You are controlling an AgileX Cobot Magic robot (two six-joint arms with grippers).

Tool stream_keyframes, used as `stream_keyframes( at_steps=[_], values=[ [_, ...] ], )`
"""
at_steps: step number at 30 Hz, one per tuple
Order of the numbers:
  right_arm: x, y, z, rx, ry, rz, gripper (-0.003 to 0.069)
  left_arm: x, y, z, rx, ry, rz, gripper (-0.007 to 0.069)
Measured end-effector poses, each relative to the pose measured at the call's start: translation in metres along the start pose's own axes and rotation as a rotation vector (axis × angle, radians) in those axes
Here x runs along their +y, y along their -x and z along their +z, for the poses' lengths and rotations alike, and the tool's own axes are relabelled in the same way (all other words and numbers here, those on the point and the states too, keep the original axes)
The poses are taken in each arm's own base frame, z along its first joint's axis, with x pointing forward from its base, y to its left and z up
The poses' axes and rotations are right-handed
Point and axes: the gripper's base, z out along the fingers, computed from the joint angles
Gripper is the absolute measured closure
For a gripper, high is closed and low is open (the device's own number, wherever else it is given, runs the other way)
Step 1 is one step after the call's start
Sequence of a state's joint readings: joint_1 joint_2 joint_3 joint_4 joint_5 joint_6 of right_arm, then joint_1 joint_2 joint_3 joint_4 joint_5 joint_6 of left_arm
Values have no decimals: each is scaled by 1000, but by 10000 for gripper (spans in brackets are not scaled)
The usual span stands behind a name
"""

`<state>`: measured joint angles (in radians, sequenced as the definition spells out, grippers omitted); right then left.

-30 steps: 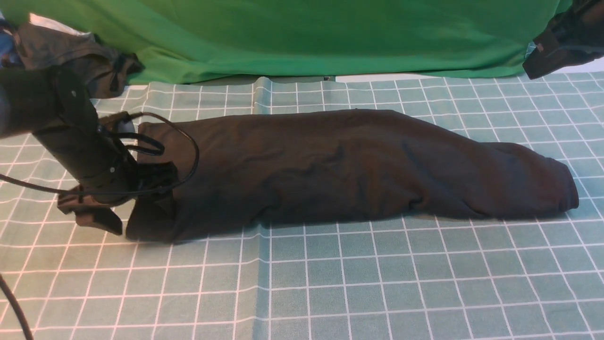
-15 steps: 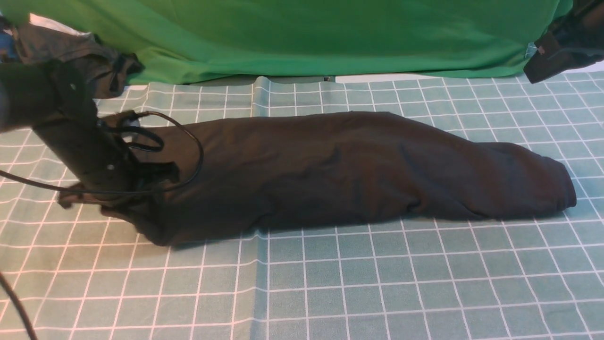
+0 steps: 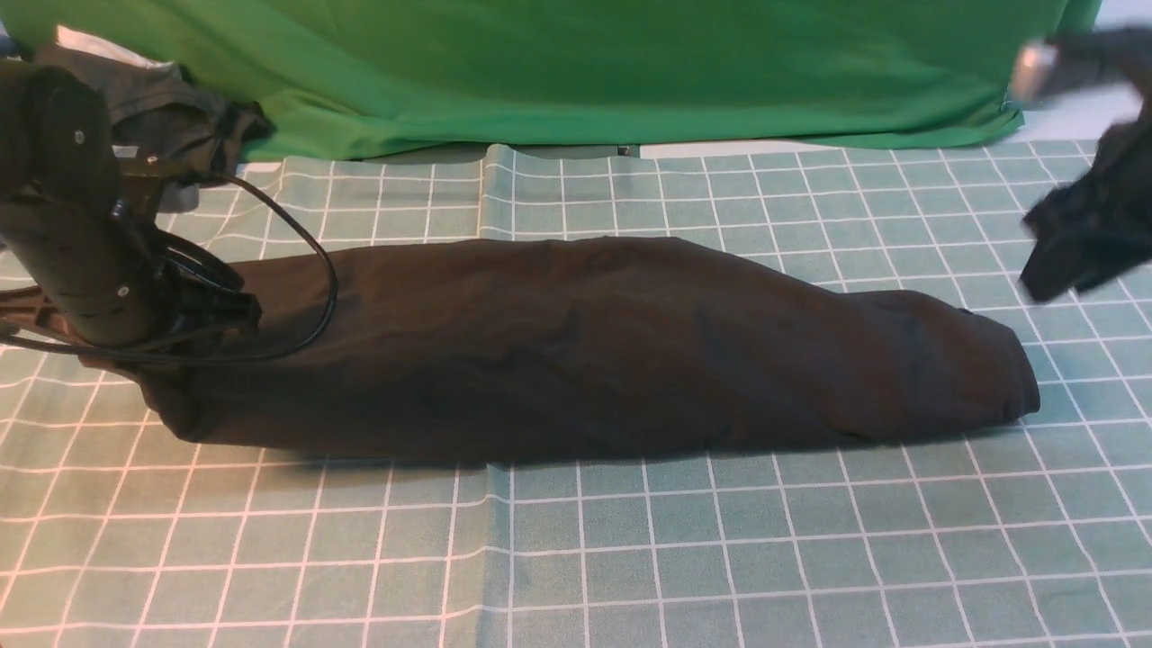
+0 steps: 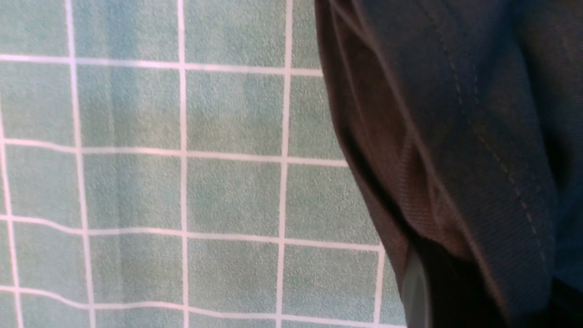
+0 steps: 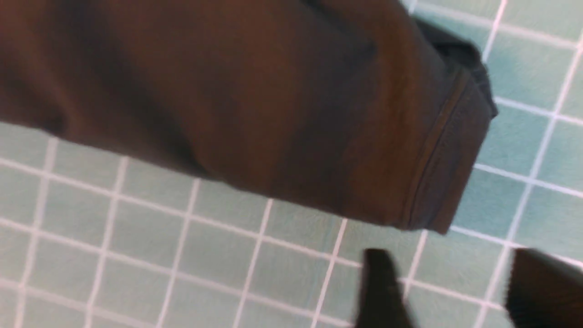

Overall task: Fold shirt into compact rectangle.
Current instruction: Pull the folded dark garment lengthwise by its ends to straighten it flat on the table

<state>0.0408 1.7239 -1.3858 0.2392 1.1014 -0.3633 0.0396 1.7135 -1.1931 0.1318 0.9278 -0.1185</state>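
Bare checked cloth point(image 3: 630, 558) nearside, shirt point(image 3: 585, 351) spans middle, green cloth point(image 3: 585, 72) behind

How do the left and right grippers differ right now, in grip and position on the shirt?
The left gripper is shut on the left end of the shirt; the right gripper is open and holds nothing. The left gripper touches the fabric, raised above the tablecloth; the right gripper hangs beyond the shirt's right end, apart from it. The left gripper looks sharp in the front view; the right gripper is blurred there. Both are black.
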Motion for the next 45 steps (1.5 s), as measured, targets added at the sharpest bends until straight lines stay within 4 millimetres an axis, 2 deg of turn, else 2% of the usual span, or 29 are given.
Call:
stream_keyframes(
  at_steps=[1,2,3,4,6,12,14,15,16,19,21,23,29,30,35,38,43,45],
  values=[
    [-3,-2,11,9,-4,13,209,0,1,0,-7,2,2,581],
    [-4,-2,14,8,-7,20,200,0,1,0,-8,2,2,581],
    [-8,-2,30,17,-22,36,144,0,1,0,-15,2,3,581],
    [-9,-2,31,16,-23,37,139,0,1,0,-15,2,3,581],
    [-15,1,49,15,-41,67,116,0,2,0,-21,-1,1,581],
    [-27,1,92,80,-50,119,161,-1,3,0,-29,-9,-4,581],
    [-30,0,102,107,-53,123,204,-1,3,0,-29,-9,-4,581],
    [-31,-1,107,118,-52,122,252,-1,3,0,-29,-11,-6,581],
    [-31,-1,108,122,-51,118,298,-1,3,0,-29,-15,-9,581],
    [-30,-1,106,118,-50,80,529,-2,3,0,-27,-26,-18,581],
    [-31,-2,101,120,-65,53,593,-2,2,0,-27,-25,-17,581],
    [-31,-4,91,134,-83,41,615,-1,1,-1,-17,-15,-16,581],
    [-32,-17,68,207,-65,98,619,0,-7,-5,30,-12,-40,581],
    [-30,-24,67,230,-61,106,619,0,-13,-8,35,-16,-50,581],
    [-24,-50,73,298,-46,136,619,2,-45,-13,49,-4,-77,581],
    [-24,-56,77,308,-49,164,608,2,-55,-13,55,-13,-92,581],
    [-24,-60,78,335,-58,195,482,-2,-64,-9,98,-51,-93,568],
    [-23,-62,77,356,-60,198,378,-2,-64,-9,96,-50,-85,517]
  ],
)
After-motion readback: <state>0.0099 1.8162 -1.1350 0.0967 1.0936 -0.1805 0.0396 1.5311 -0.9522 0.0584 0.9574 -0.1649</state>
